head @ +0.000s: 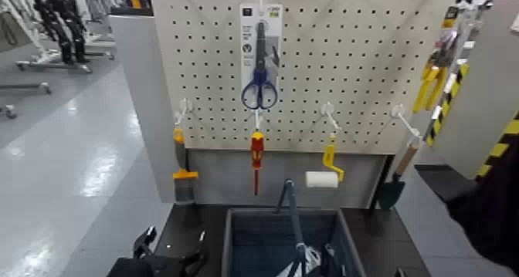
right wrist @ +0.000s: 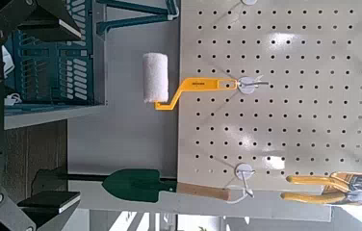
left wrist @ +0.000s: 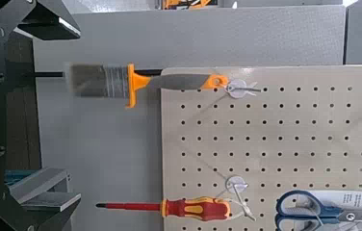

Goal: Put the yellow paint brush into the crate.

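The yellow paint brush (head: 184, 172) hangs bristles down from a hook at the left end of the white pegboard (head: 363, 72). It has an orange-yellow handle and dark grey bristles. It also shows in the left wrist view (left wrist: 121, 83). The dark blue-grey crate (head: 235, 245) stands below the board at the bottom middle, and also shows in the right wrist view (right wrist: 59, 63). My left gripper (head: 166, 258) is low at the bottom left, open and empty, well short of the brush; its fingers (left wrist: 44, 24) frame that wrist view. My right gripper (right wrist: 59, 108) is open and empty.
A red-and-yellow screwdriver (head: 256, 153), a yellow-handled roller (head: 323, 176), a green trowel (head: 392, 189) and packaged blue scissors (head: 260, 64) hang on the board. A blue-grey handle (head: 292, 211) rises from the crate. Yellow-and-black marked posts (head: 502, 137) stand at the right.
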Controlling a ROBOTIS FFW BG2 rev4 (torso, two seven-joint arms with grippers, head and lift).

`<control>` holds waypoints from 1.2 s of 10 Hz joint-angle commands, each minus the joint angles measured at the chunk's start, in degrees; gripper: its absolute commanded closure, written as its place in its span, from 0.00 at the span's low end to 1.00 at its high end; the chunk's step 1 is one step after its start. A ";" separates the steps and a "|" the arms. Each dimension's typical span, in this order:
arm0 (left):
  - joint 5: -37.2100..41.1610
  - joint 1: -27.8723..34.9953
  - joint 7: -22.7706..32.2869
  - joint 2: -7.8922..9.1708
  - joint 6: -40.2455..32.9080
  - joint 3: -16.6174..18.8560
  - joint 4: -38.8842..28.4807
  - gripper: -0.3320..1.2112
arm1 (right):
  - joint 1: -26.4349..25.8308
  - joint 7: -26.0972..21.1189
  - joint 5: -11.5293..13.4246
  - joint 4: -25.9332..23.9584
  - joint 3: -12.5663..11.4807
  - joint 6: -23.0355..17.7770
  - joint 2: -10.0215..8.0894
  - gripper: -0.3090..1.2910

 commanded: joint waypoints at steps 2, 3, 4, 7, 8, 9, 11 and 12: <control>0.19 -0.16 -0.43 0.01 0.72 -0.03 0.00 0.29 | 0.00 0.01 0.00 0.14 0.00 -0.05 0.00 0.28; 0.80 -0.43 -1.75 0.10 1.69 0.41 0.00 0.29 | -0.09 0.01 -0.09 0.14 0.00 -0.05 0.00 0.28; 1.59 -1.04 -4.30 0.01 3.18 1.47 0.00 0.29 | -0.09 -0.08 -0.09 0.14 0.00 -0.05 0.00 0.28; 4.32 -3.68 -13.27 0.01 7.22 6.21 0.35 0.30 | -0.17 0.01 -0.35 0.49 0.09 -0.31 0.00 0.28; 4.84 -4.73 -16.43 -0.08 9.16 7.88 0.44 0.30 | -0.26 0.01 -0.44 0.49 0.09 -0.31 0.00 0.28; 5.11 -5.79 -18.89 0.01 10.65 9.47 0.35 0.30 | -0.26 0.01 -0.44 0.58 0.18 -0.40 -0.09 0.28; 6.07 -7.28 -21.97 0.01 12.67 12.19 0.44 0.30 | -0.35 0.01 -0.53 0.67 0.18 -0.49 -0.09 0.28; 5.99 -8.43 -24.60 0.01 14.61 14.04 0.44 0.30 | -0.35 0.01 -0.61 0.67 0.18 -0.49 -0.09 0.28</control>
